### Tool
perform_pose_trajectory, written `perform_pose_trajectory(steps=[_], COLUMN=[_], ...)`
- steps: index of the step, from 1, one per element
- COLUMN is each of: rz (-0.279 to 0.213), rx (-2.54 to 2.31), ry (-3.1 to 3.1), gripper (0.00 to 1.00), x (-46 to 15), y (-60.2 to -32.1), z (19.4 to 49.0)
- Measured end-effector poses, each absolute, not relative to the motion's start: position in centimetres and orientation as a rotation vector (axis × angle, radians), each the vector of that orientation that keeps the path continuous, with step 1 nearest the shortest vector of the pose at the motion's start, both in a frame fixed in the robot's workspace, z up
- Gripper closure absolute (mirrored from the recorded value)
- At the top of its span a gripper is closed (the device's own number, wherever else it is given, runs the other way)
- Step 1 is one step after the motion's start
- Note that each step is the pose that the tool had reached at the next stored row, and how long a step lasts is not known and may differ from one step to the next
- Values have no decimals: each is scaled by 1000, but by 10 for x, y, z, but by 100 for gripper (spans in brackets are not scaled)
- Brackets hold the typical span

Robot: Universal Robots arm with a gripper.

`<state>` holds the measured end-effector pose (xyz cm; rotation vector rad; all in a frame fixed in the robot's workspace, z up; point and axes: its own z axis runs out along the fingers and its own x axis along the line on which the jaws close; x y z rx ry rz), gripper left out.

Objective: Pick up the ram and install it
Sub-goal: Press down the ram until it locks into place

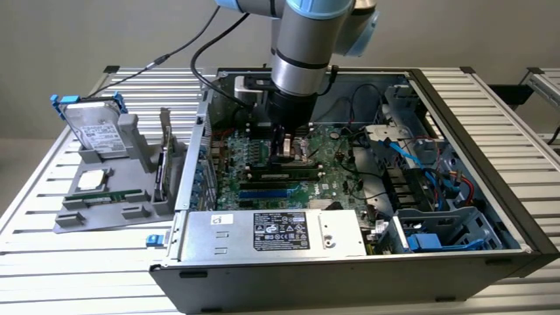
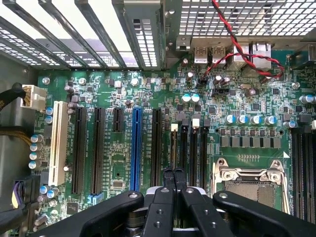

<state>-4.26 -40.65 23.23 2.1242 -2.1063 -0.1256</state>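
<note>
Ram (image 1: 282,172) in motherboard slot; pincer (image 2: 173,173) closed above.

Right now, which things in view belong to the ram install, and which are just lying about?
Job in hand:
gripper, shut, over the motherboard
memory slots
ram, in a motherboard slot

Lying about:
hard drive in its blue frame
processor chip
power supply
</note>
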Motion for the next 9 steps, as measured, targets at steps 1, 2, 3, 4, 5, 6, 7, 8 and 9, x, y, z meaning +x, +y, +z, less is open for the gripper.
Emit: perform_pose_trajectory(steps=[1, 2, 3, 4, 5, 6, 7, 8, 9], rz=[-127, -128, -129, -130, -130, -130, -130, -130, -130], rx=[2123, 2123, 2123, 2122, 2122, 2122, 2122, 2122, 2122], ry=[-2106, -2105, -2105, -2104, -2104, -2104, -2104, -2104, -2104], gripper=[90, 90, 90, 90, 90, 90, 90, 90, 90], x=[-43, -43, -43, -43, -43, -43, -43, -43, -43], y=[-407, -407, -407, -407, -407, -407, -407, -407, -407], z=[232, 232, 232, 232, 232, 232, 232, 232, 232])
